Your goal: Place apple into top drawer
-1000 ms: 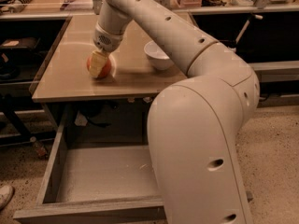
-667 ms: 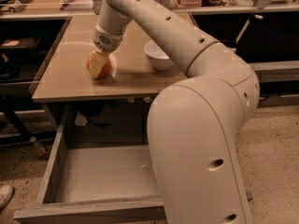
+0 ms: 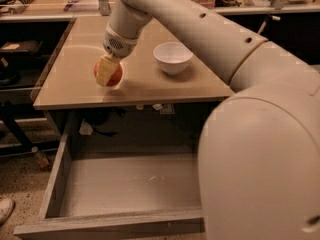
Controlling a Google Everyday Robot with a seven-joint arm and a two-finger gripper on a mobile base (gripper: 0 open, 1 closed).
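The apple (image 3: 115,75), red-orange, sits at the left front of the tan countertop (image 3: 150,86). My gripper (image 3: 107,71) holds it from above. A pale finger (image 3: 105,70) lies across the apple's front and the fingers are closed around it. The apple rests on or just above the surface; I cannot tell which. The top drawer (image 3: 125,184) is pulled open below the counter, with its grey bottom bare. My arm hides the drawer's right part.
A white bowl (image 3: 172,57) stands on the counter to the right of the apple. My large arm body (image 3: 260,154) fills the right foreground. A dark shelf unit (image 3: 20,59) stands at the left. A shoe (image 3: 5,209) is on the floor at bottom left.
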